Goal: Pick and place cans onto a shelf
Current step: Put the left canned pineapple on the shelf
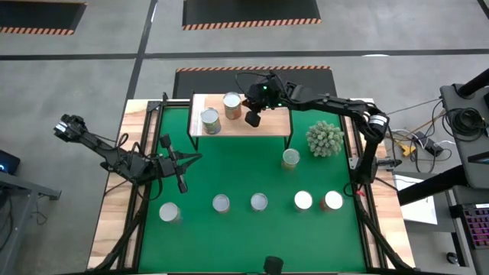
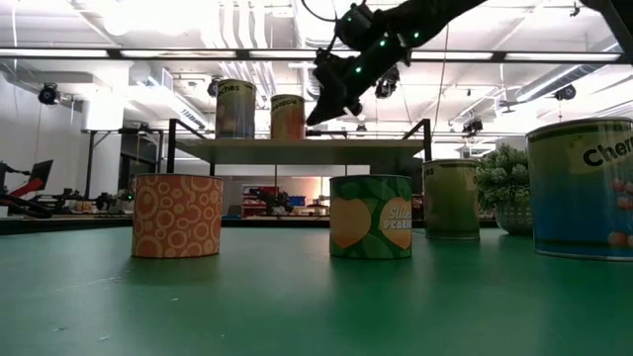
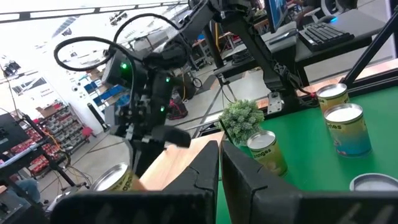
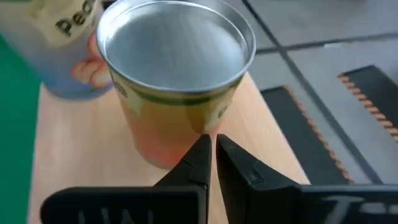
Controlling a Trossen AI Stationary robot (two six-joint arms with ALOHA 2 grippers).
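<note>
From above, the right hand (image 1: 253,116) is hovering over the shelf (image 1: 271,122) at the far side of the green mat (image 1: 244,172), its fingers pressed together and gripping nothing. Two cans are standing on the shelf: one with an orange label (image 1: 231,105) just beside that hand, and another (image 1: 210,121) nearer the shelf's left end. A third can (image 1: 290,158) is sitting on the mat in front of the shelf, close to the spiky plant (image 1: 325,138). Five more cans are lining up along the near side of the mat, from the leftmost (image 1: 169,212) to the rightmost (image 1: 333,201). The left hand (image 1: 182,162) is waiting above the mat's left part, fingers closed and empty.

From worktop height, the right hand (image 2: 321,107) is hanging above the shelf (image 2: 297,146), just beside the two cans (image 2: 288,118) standing on it.

In the left wrist view, the left hand (image 3: 220,163) is showing its closed fingers, with the right arm and the plant (image 3: 242,119) beyond.

In the right wrist view, the right hand (image 4: 212,150) is holding its closed fingertips just in front of the orange can (image 4: 176,74) on the wooden shelf (image 4: 261,140), apart from it.
</note>
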